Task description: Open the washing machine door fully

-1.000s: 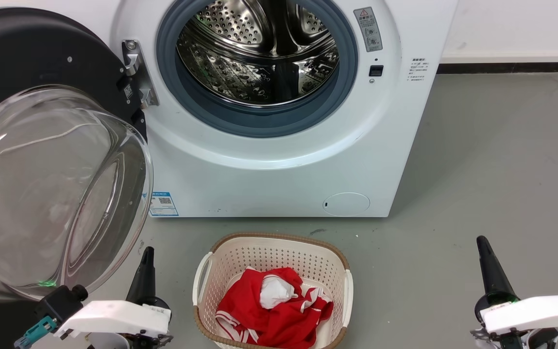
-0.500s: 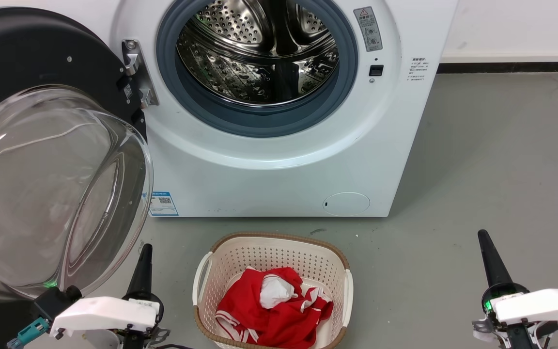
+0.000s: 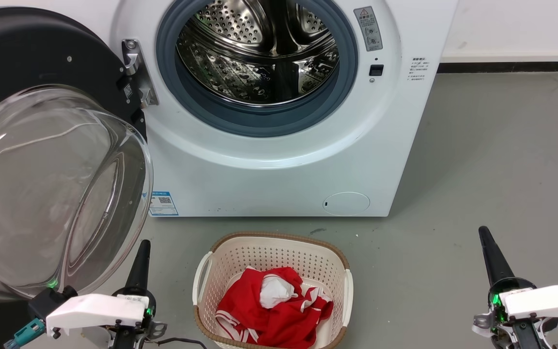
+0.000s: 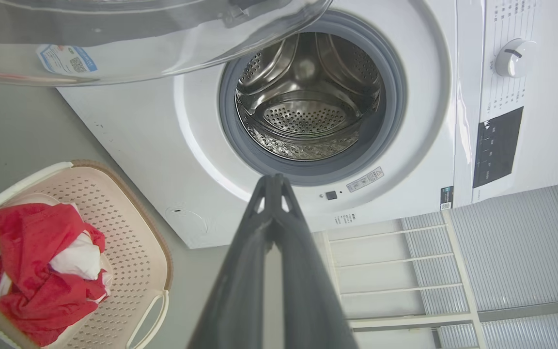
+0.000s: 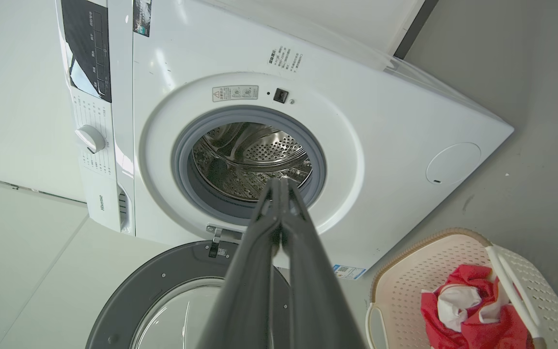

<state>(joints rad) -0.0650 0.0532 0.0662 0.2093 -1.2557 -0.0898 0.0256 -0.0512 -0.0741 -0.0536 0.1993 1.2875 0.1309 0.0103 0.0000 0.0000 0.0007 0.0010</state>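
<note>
Head view shows the left gripper (image 3: 142, 252) low down, its two fingers pressed together and holding nothing, just beside the bottom edge of the washing machine door (image 3: 51, 169). The right gripper (image 3: 486, 242) is pinched together too, far off over the grey floor (image 3: 492, 160). Between them sits a cream laundry basket (image 3: 209, 271) with red clothes (image 3: 279, 315). The door hangs wide open at the left of the washing machine (image 3: 279, 179), and the shiny steel drum (image 3: 255, 53) shows.
</note>
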